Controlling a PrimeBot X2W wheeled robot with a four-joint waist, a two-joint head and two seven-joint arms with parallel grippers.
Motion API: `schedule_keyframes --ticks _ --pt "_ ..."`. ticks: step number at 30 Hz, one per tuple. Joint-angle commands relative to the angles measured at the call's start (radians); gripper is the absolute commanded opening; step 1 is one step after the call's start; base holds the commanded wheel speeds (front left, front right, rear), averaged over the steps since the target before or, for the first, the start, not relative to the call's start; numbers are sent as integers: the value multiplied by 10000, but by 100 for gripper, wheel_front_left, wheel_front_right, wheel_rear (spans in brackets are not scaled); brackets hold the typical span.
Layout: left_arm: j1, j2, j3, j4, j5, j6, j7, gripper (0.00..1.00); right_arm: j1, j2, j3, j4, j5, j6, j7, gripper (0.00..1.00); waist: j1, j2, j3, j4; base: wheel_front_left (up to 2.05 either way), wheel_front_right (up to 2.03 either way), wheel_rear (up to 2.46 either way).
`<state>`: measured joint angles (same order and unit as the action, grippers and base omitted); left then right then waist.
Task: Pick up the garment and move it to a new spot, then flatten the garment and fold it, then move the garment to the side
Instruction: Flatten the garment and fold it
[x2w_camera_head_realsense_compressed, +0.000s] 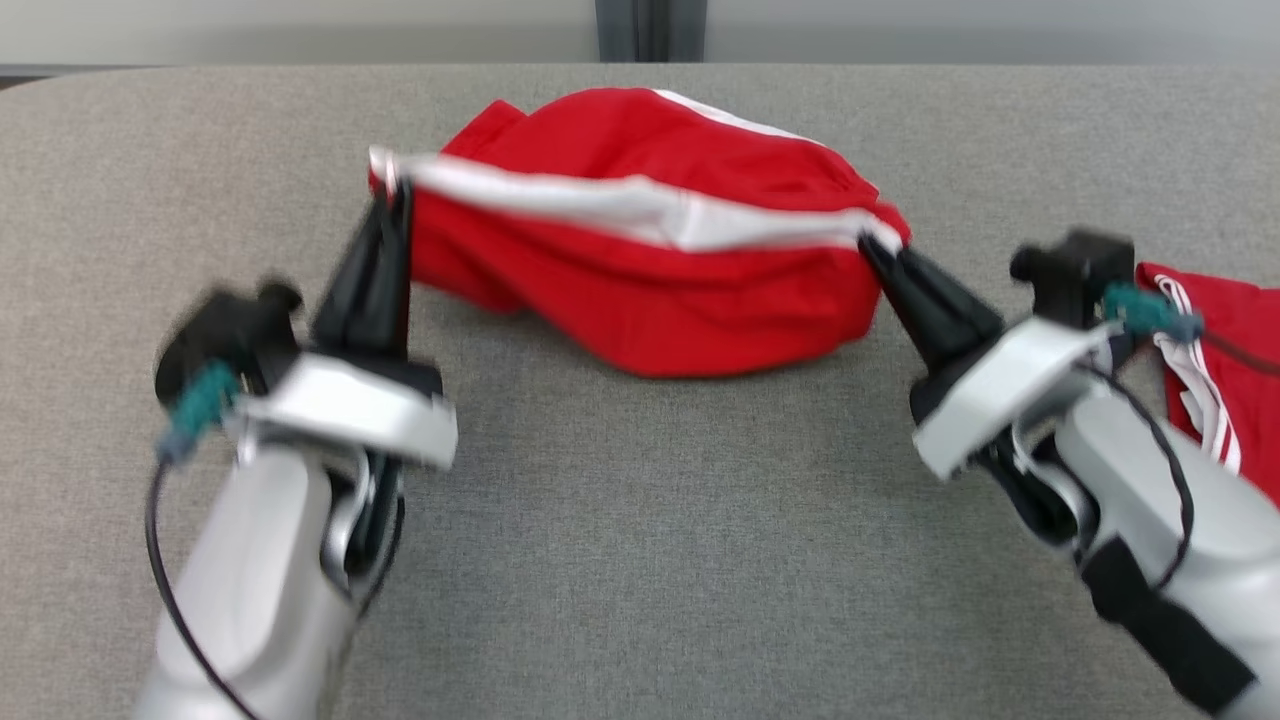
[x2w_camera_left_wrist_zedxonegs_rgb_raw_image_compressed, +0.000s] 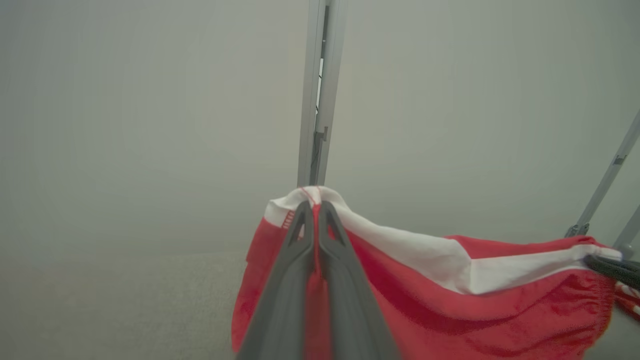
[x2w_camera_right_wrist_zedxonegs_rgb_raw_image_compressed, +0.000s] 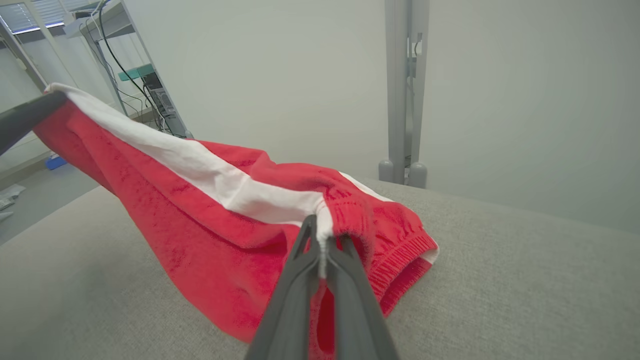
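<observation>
We see the red shorts (x2w_camera_head_realsense_compressed: 640, 300), with a white stripe down one side and a ribbed elastic waistband. They are taut along that stripe between our left gripper (x2w_camera_head_realsense_compressed: 393, 192) and right gripper (x2w_camera_head_realsense_compressed: 872, 244), each pinching an end. The rest sags, bunched, onto the grey table (x2w_camera_head_realsense_compressed: 640, 560).

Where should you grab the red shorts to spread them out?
At the two ends of the white stripe, from the near side, as the left gripper and right gripper hold the shorts now. It runs the whole length, so the cloth hangs spread between them.
</observation>
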<state>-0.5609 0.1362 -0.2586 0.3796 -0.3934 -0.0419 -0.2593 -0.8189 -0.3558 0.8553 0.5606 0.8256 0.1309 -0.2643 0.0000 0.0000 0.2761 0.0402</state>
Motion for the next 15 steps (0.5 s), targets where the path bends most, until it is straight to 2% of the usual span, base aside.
schedule_keyframes --ticks 1,5,8,15 --pt "811 62 11 -434 105 135 -40 0 653 -225 -53 -397 117 3 -16 0 0 0 -199 -4 0 0 0" --pt "2933 196 -84 -1568 -32 377 247 0 2254 -678 -153 -1330 212 3 -17 0 0 0 -565 -19 0 0 0" --pt "4018 511 -124 -2442 -4 581 730 0 3298 -927 -452 -1786 225 1 -17 0 0 0 -775 0 0 0 0" --pt "6477 1199 -148 -4750 -189 1339 2561 0 5326 -1172 -1327 -2590 -283 3 -18 0 0 0 -1297 9 0 0 0"
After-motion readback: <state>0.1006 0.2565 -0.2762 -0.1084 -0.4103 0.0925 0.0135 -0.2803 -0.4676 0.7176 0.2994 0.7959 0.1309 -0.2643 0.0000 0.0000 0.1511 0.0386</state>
